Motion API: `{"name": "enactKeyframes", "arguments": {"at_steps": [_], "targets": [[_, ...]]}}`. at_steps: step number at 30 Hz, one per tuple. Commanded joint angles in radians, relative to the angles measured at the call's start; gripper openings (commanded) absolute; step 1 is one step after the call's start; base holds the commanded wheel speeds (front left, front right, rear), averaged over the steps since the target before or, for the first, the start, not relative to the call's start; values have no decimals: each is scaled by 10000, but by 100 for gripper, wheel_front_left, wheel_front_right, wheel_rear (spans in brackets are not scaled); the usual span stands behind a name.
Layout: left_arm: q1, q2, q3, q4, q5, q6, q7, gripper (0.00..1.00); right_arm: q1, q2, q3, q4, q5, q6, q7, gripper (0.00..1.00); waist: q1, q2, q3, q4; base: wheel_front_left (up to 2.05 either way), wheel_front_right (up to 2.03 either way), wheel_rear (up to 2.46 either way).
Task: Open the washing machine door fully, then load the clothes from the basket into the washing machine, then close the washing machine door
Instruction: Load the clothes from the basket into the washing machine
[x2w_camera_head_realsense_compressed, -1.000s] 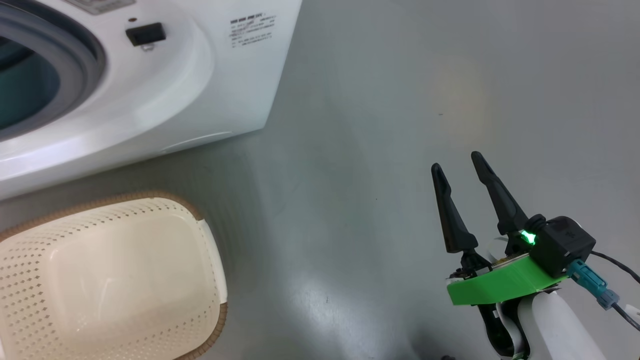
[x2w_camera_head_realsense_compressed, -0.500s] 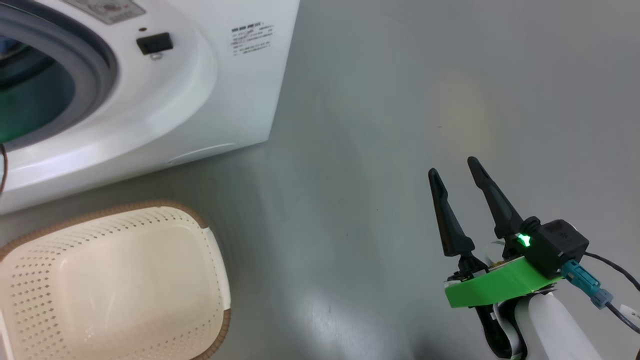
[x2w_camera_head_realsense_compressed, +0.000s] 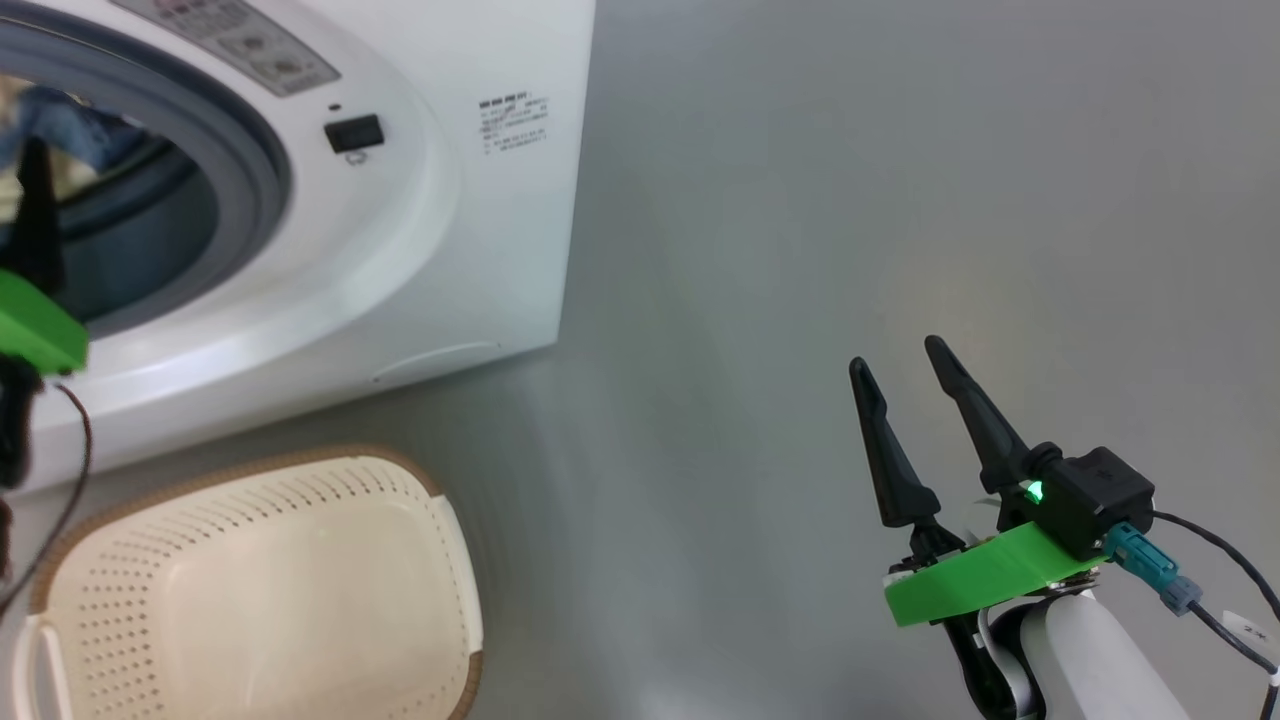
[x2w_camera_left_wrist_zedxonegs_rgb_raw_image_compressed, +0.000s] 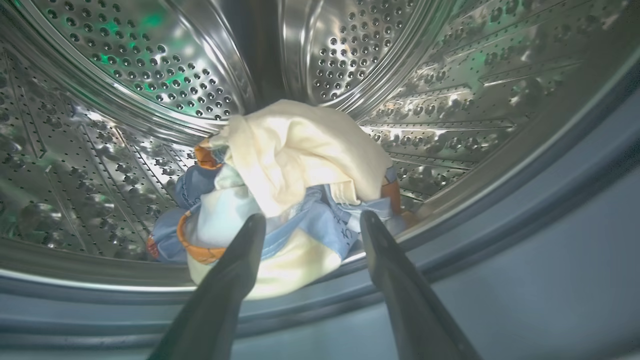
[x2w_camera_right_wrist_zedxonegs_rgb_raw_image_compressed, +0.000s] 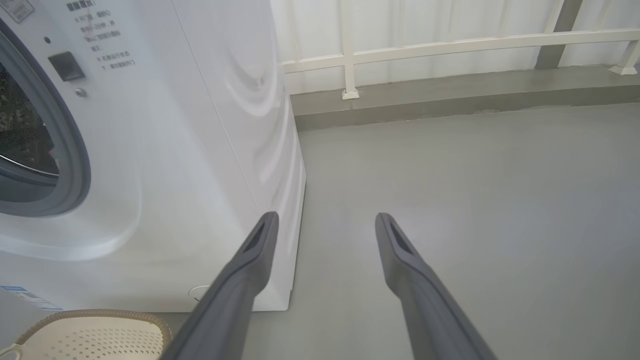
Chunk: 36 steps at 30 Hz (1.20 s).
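The clothes (x2w_camera_left_wrist_zedxonegs_rgb_raw_image_compressed: 295, 165), a cream garment heaped on a blue one with orange-brown print, lie in the steel drum (x2w_camera_left_wrist_zedxonegs_rgb_raw_image_compressed: 150, 75) of the washing machine (x2w_camera_head_realsense_compressed: 450, 200). My left gripper (x2w_camera_left_wrist_zedxonegs_rgb_raw_image_compressed: 311, 219) reaches through the opening; it is open, its fingers apart just short of the pile and holding nothing. Its green mount (x2w_camera_head_realsense_compressed: 30, 330) shows at the machine's grey ring (x2w_camera_head_realsense_compressed: 250, 170). The cream basket (x2w_camera_head_realsense_compressed: 250, 465) stands on the floor below, with nothing inside. My right gripper (x2w_camera_head_realsense_compressed: 897, 356) hangs open over bare floor to the right. The washing machine door is out of view.
Grey floor (x2w_camera_head_realsense_compressed: 800, 200) stretches to the right of the machine. A white railing (x2w_camera_right_wrist_zedxonegs_rgb_raw_image_compressed: 450, 45) with a low kerb runs along the far side. The basket's corner (x2w_camera_right_wrist_zedxonegs_rgb_raw_image_compressed: 100, 325) lies by the machine's lower front.
The head camera has shifted, so more of the machine's opening shows. My left arm's green mount has come into view at the left edge. The right gripper stays open, much where it was.
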Motion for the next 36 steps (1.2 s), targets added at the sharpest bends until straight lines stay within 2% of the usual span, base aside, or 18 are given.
{"name": "enactKeyframes", "arguments": {"at_steps": [1,8,19,24,29,36], "targets": [[178,480,211,-226,-134,-19,-131,100,-47,-45,250,-140,59,75,-80,100,1,0,-482,109,0,0,0],[1523,446,723,-1034,-62,-19,-179,100,-35,-45,282,333,85,75,-80,100,1,0,-1519,278,0,0,0],[4773,-323,2979,-2570,1394,-19,-182,100,386,-134,194,1133,305,75,-80,100,1,0,-3576,677,0,0,0],[5889,-689,3362,-3301,1892,-19,-182,100,572,-373,217,1285,563,75,-80,100,1,0,-4104,990,0,0,0],[6577,-777,3501,-3695,2033,-19,-183,100,687,-535,189,1316,743,75,-80,100,1,0,-4407,1211,0,0,0],[7802,-1016,4255,-4686,2892,151,-183,100,912,-643,2,1261,899,75,-80,100,1,0,-4726,1514,0,0,0]]}}
